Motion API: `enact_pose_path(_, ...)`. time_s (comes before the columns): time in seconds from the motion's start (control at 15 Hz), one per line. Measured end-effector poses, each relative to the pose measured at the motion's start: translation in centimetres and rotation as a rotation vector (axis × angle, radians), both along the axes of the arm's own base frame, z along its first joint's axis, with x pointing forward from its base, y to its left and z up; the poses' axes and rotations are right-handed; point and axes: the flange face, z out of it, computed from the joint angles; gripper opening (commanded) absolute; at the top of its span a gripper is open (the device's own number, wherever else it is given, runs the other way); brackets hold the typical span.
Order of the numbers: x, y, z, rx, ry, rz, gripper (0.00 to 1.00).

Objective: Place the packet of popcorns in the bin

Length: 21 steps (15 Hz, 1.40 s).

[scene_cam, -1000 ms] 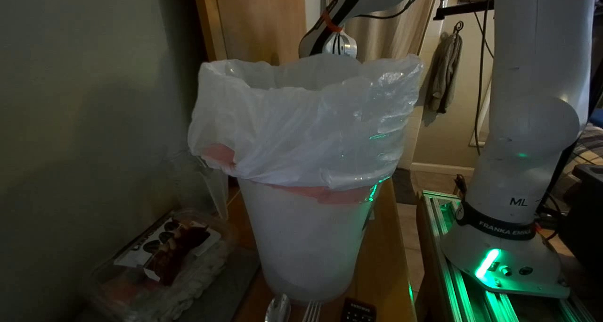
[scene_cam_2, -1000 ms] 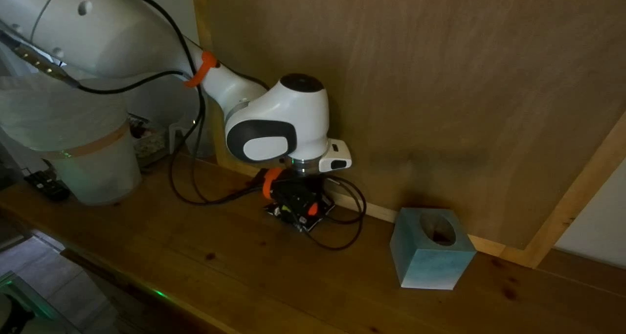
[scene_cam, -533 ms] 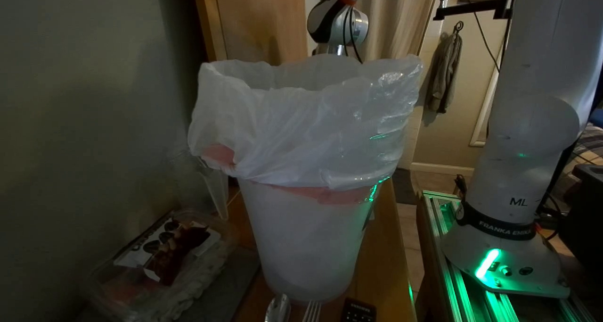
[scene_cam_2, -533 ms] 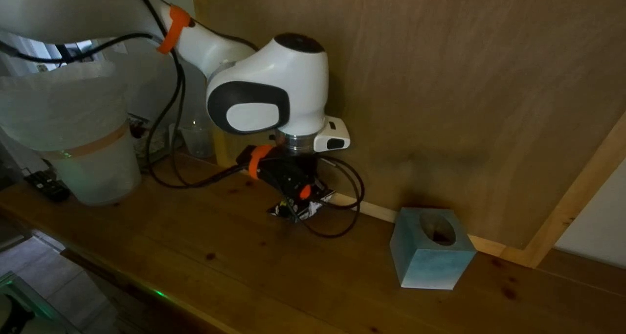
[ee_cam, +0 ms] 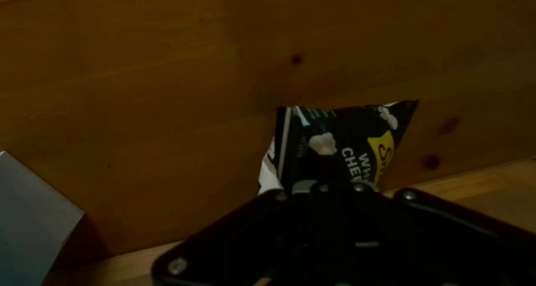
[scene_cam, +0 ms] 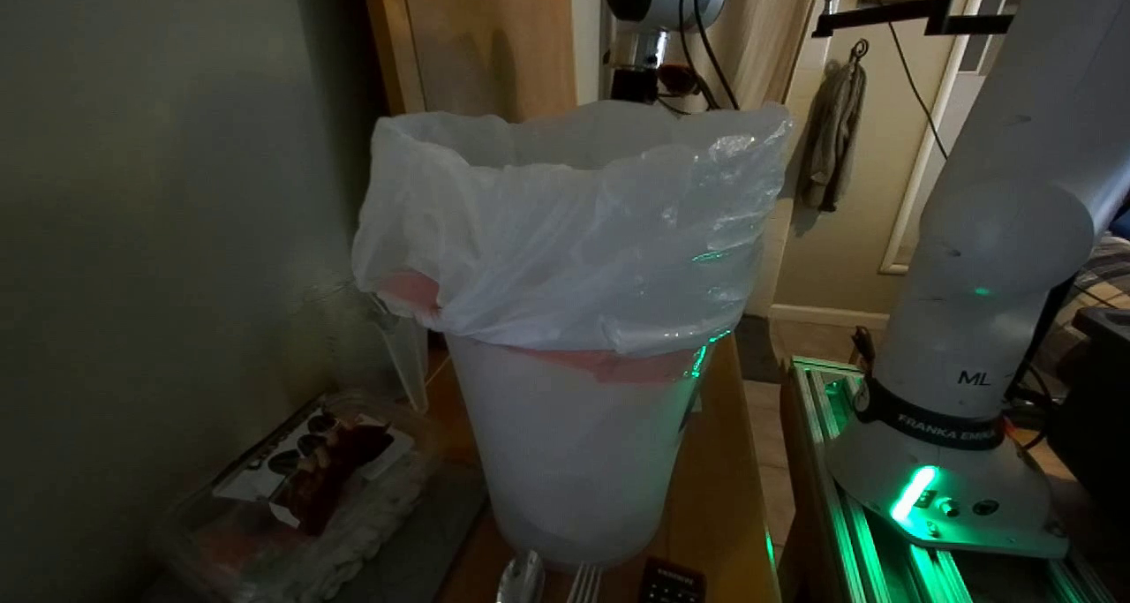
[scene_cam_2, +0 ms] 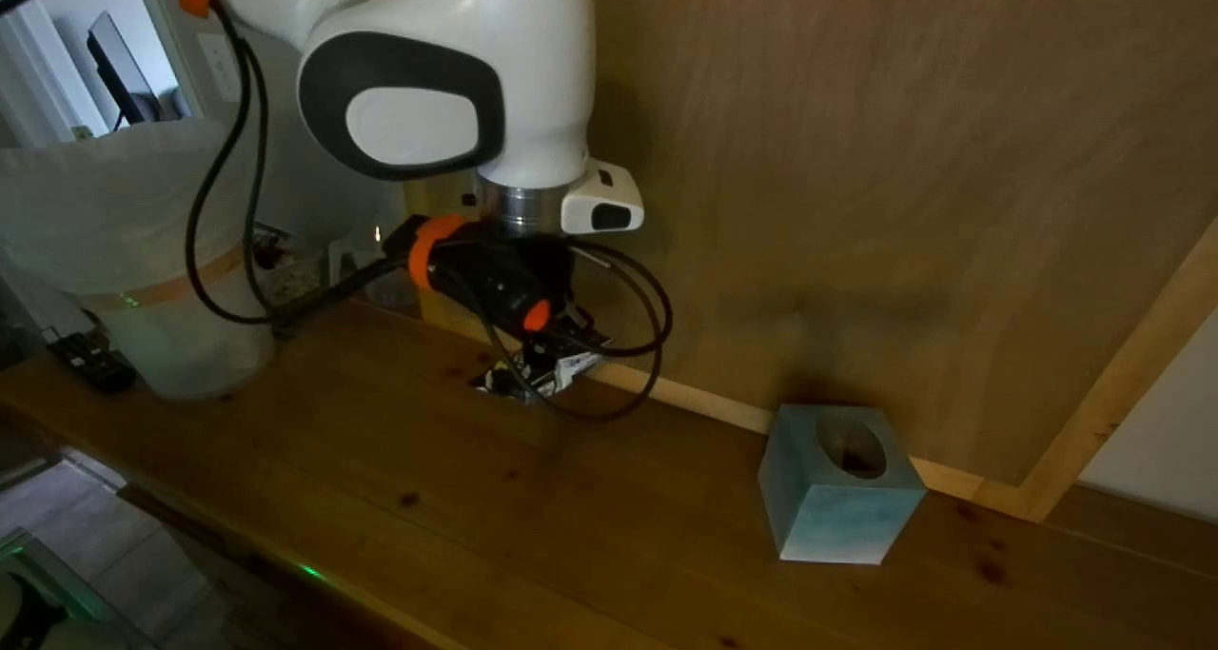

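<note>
The packet of popcorns [ee_cam: 343, 139] is dark and crinkly with a yellow patch and pale popcorn marks. My gripper [ee_cam: 335, 188] is shut on it in the wrist view, and the packet sticks out past the fingertips. In an exterior view the packet [scene_cam_2: 519, 381] hangs under the gripper [scene_cam_2: 561, 336], above the wooden table near the back board. The bin [scene_cam: 574, 444] is tall and white with a translucent bag over its rim. It also stands at the left in an exterior view [scene_cam_2: 181, 341], apart from the gripper. Its inside bottom is hidden.
A blue tissue box [scene_cam_2: 837, 488] stands on the table right of the gripper. A clear plastic food container [scene_cam: 309, 497] lies beside the bin. A spoon [scene_cam: 521, 578], fork [scene_cam: 583, 584] and remote [scene_cam: 671, 581] lie at the bin's foot. A wooden board [scene_cam_2: 856, 203] stands behind.
The arm has risen and moved toward the bin's side of the table, carrying the packet up with it. The gripper has stayed shut on the packet. The bin has not moved.
</note>
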Motion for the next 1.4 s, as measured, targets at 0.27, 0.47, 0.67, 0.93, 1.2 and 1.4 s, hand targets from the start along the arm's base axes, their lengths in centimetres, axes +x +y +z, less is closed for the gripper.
enact_pose_path(0.27, -1.1, 3.2, 3.2, 0.018, -0.007, 0.046, 0.0)
enact_pose_path(0.47, -2.1, 6.0, 5.9, 0.046, -0.018, 0.099, 0.0)
enact_pose_path(0.67, -3.1, 8.7, 8.6, 0.071, -0.033, 0.155, 0.0)
enact_pose_path(0.93, -4.3, 12.1, 11.8, 0.115, -0.076, 0.227, 0.01)
enact_pose_path(1.2, -4.8, 13.0, 12.8, 0.126, -0.101, 0.245, 0.01)
enact_pose_path(1.4, -4.8, 12.9, 12.7, 0.128, -0.1, 0.244, 0.0)
